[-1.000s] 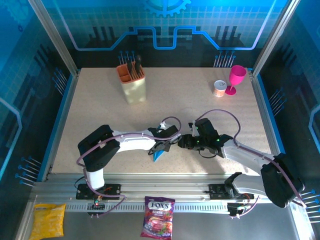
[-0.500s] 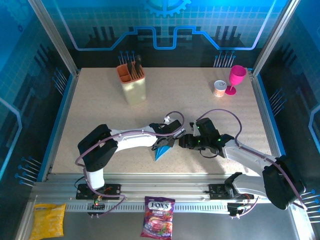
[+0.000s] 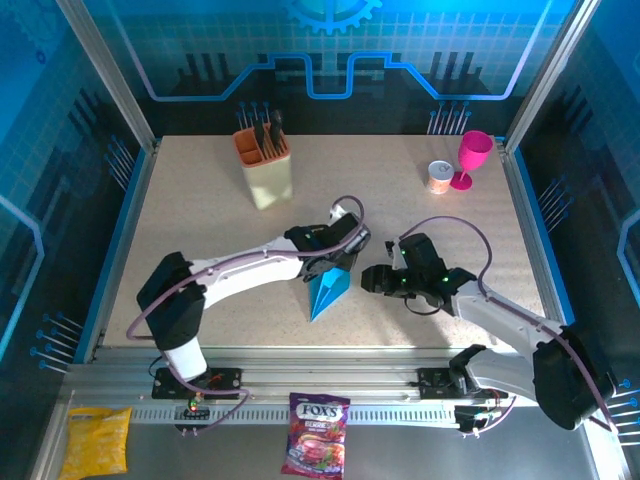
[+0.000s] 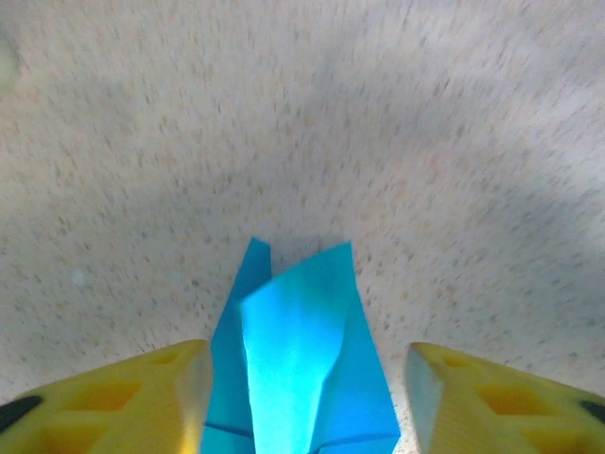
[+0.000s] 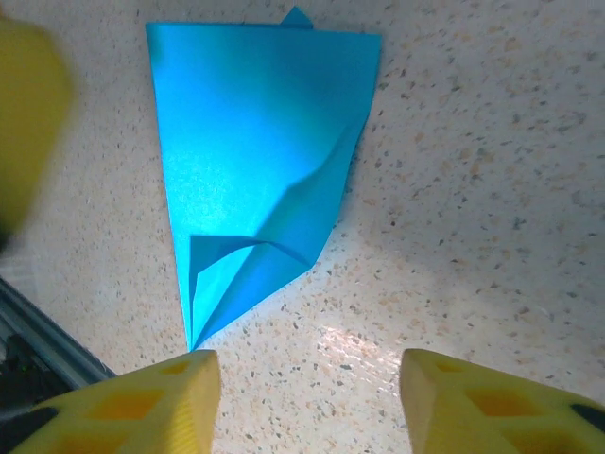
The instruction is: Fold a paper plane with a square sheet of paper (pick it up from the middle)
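- A yellow snack packet (image 3: 95,440) lies on the metal ledge in front of the table (image 3: 200,230), at the far left.
- A beige utensil holder (image 3: 268,178) stands upright toward the back left of the table, with dark handles sticking out of its orange top.
- The paper plane (image 3: 327,290) lies on the table near the middle of its near half. It is a cyan wedge folded to a point, with the wide end farther back and the tip toward the near edge.
- The left gripper (image 3: 343,262) hangs over the plane's wide end. In the left wrist view its 2 yellow fingers (image 4: 113,397) are spread wide with the paper between them, and I cannot tell whether either one touches it.
- A FOX'S candy bag (image 3: 317,447) lies on the ledge at the centre.
- The right gripper (image 3: 365,281) sits just right of the plane, apart from it. In the right wrist view its 2 fingers (image 5: 492,402) are spread over bare table, and the plane's tip lies close to one of them.
- A small can (image 3: 438,177) and a pink goblet (image 3: 472,158) stand side by side at the back right.
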`<state>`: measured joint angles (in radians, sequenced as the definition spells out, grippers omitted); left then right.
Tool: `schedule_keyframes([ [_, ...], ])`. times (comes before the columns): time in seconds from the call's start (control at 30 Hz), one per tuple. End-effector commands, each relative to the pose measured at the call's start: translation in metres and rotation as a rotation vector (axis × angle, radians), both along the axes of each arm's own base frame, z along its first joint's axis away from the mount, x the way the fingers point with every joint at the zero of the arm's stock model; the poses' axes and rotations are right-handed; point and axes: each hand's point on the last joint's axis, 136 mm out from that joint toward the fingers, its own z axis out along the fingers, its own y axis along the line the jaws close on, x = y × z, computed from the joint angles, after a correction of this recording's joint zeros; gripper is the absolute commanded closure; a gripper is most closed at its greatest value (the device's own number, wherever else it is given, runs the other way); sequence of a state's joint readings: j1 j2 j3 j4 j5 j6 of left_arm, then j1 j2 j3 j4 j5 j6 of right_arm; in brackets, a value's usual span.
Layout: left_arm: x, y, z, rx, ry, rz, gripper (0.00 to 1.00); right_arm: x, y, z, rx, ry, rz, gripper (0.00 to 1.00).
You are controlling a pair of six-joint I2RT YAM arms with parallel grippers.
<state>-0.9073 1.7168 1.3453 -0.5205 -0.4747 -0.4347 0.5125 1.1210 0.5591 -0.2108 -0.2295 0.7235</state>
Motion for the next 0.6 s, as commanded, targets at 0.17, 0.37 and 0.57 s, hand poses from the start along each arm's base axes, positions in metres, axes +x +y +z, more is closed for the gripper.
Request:
schedule_keyframes([
  [0.17, 0.022, 0.071, 0.100, -0.021, -0.194, 0.089, 0.16, 0.037, -0.074, 0.052, -0.173, -0.118, -0.199, 0.01],
  [0.37, 0.030, 0.152, 0.114, -0.049, -0.265, 0.289, 0.00, 0.061, -0.141, 0.062, -0.303, -0.183, -0.441, 0.01],
  [0.57, 0.018, 0.207, 0.116, -0.028, -0.460, 0.393, 0.00, 0.074, -0.171, 0.057, -0.438, -0.302, -0.495, 0.01],
])
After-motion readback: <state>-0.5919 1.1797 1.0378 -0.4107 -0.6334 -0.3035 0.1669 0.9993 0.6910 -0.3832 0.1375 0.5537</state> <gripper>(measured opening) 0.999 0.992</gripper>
